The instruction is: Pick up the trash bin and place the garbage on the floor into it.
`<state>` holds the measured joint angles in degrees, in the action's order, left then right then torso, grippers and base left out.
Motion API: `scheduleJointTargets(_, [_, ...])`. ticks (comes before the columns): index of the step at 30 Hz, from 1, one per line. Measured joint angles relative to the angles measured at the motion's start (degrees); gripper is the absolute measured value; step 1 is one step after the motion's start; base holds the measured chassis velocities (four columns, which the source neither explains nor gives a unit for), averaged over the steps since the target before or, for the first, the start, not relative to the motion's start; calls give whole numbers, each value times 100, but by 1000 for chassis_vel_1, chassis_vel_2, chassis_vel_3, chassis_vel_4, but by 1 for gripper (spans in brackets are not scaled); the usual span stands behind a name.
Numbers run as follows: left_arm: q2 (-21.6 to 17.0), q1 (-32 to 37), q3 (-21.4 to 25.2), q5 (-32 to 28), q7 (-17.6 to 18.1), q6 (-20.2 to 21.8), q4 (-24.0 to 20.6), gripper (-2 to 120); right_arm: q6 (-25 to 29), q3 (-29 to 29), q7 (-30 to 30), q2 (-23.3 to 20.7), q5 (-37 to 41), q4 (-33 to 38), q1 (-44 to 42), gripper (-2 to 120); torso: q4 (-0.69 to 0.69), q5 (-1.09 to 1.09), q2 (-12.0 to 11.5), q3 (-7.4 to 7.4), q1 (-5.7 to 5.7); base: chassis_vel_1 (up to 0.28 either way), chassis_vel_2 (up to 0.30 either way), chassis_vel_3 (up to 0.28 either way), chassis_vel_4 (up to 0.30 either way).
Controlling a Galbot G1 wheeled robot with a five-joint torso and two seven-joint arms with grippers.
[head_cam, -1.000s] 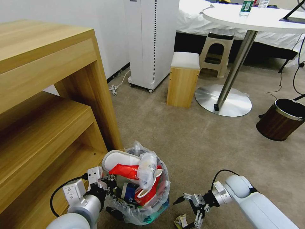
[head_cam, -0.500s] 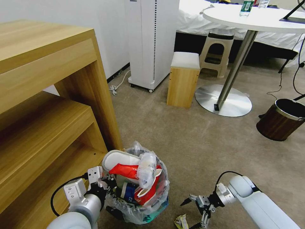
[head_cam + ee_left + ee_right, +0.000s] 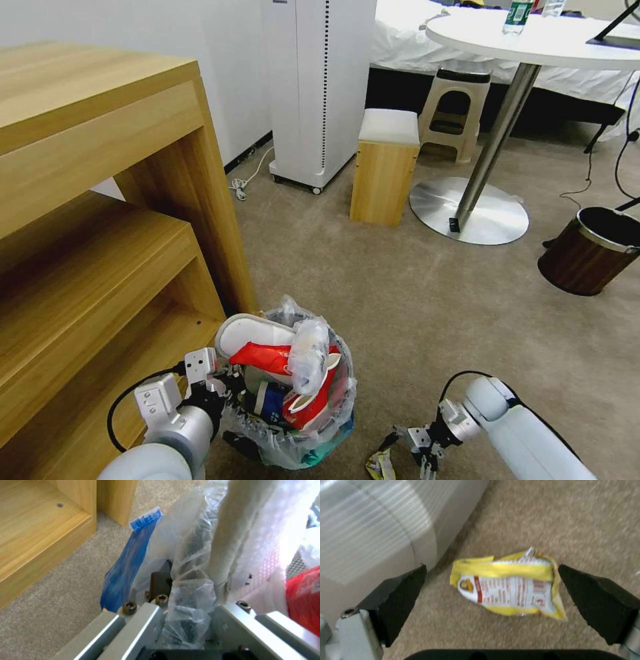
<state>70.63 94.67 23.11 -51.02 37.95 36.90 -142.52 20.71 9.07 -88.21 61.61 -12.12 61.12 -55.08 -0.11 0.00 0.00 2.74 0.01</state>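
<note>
The left gripper [image 3: 223, 393] is clamped on the rim of the small round dark trash bin lined with crinkly clear plastic [image 3: 293, 437]; in the left wrist view its metal fingers [image 3: 146, 620] pinch the bunched bag [image 3: 186, 605] and the rim between them, with a blue strip [image 3: 128, 562] of plastic hanging just outside them. Past the grip the bin is heaped with garbage: a white flat slipper [image 3: 250, 333], a red wrapper [image 3: 263, 357], a clear crumpled bottle [image 3: 308, 357] and a blue paper cup [image 3: 270, 403]. The bin sits beside the foot of the light wooden shelf unit [image 3: 100, 220].

The right gripper [image 3: 417, 450] hangs low over the beige short-pile carpet floor [image 3: 413, 300], jaws spread wide. A crumpled yellow-and-white snack wrapper [image 3: 510, 585] lies flat on the carpet between its two black fingertips [image 3: 398, 597] (neither pad touches it), and in the head view the wrapper [image 3: 380, 462] lies just beside the gripper, on its bin side
</note>
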Motion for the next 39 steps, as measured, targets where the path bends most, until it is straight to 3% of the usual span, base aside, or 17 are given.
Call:
scheduleJointTargets(22, [-21, -17, -9, -46, -9, 0, -3, 1, 87, 94, 38, 185, -449, -206, 84, 100, 0, 0, 0, 0, 0, 0, 0, 0, 0])
scheduleJointTargets(31, [-16, 10, -4, -31, -9, 2, -20, 1, -4, 124, 133, 222, -467, -309, 204, 85, 0, 0, 0, 0, 0, 0, 0, 0, 0])
scheduleJointTargets(39, [-15, 41, 1, -19, -9, 8, -50, 1, -29, 177, 184, 285, -517, -617, 307, 56, 0, 1, 0, 0, 0, 0, 0, 0, 0])
